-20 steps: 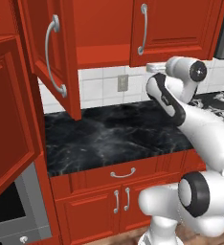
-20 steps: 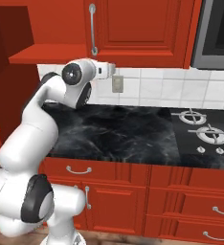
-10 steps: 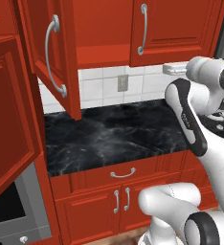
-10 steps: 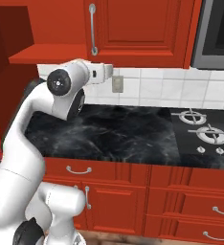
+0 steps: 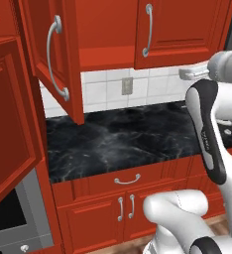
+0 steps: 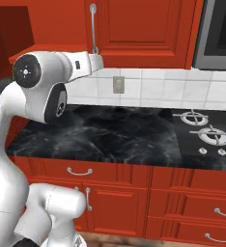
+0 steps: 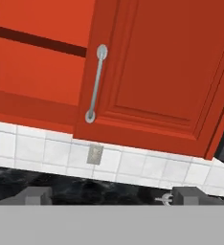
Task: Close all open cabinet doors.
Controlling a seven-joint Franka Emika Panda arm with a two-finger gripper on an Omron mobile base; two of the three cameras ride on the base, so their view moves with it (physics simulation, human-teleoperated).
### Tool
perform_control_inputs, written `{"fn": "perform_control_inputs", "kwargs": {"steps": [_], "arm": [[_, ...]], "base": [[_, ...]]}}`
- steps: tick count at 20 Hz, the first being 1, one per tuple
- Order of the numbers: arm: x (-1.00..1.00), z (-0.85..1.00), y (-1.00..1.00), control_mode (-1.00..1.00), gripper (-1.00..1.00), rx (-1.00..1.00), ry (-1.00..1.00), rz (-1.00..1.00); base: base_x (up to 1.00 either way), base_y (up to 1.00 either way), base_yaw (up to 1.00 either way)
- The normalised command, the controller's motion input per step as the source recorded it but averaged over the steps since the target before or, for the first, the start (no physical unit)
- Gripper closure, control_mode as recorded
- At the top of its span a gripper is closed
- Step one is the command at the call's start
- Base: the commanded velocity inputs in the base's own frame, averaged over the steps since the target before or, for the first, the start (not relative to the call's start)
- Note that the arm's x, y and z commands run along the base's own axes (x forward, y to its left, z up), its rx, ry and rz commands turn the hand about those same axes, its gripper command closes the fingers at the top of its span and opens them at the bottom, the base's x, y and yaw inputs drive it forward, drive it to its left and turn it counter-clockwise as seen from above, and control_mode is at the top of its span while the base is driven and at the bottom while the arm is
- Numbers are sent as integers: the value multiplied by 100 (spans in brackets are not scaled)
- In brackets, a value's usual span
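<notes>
Two glossy red cabinet doors stand open in the left base view: one upper door [image 5: 38,44] swings out over the counter's left end, and a larger door [image 5: 9,129] juts out at the far left. The upper door to their right [image 5: 187,25] is shut; it also appears as the closed door [image 6: 144,29] with its silver handle [image 7: 95,83]. The open cabinet's interior [image 7: 37,62] lies left of that handle. My gripper [image 5: 183,74] [image 6: 99,62] [image 7: 112,196] hangs open and empty just below the shut door's lower edge, touching nothing, with its fingertips [image 7: 35,195] wide apart.
A black marble counter [image 5: 123,141] runs below, with a wall socket [image 6: 118,84] on the white tiles. A gas hob [image 6: 206,132] sits at the right, a grey appliance [image 6: 216,34] above it, and an oven [image 5: 14,218] at the lower left. Drawers and low doors [image 5: 125,208] line the base.
The arm has swung: its elbow sank and came nearer the cameras, and the hand shifted right in the left base view. The jaws stayed open. The doors have not moved.
</notes>
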Motion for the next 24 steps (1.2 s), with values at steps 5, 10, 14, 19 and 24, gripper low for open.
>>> {"fn": "perform_control_inputs", "kwargs": {"steps": [5,10,14,19,24], "arm": [[-66,8,15,-100,-100,-21,13,-2],[-62,-2,9,-100,-100,-20,-2,0],[-64,-8,13,-100,-100,-16,-16,0],[-58,0,22,-100,-100,-12,-8,5],[-49,0,19,-100,-100,-11,0,19]], "base": [[0,0,0],[0,0,0],[0,0,0],[0,0,0],[0,0,0]]}}
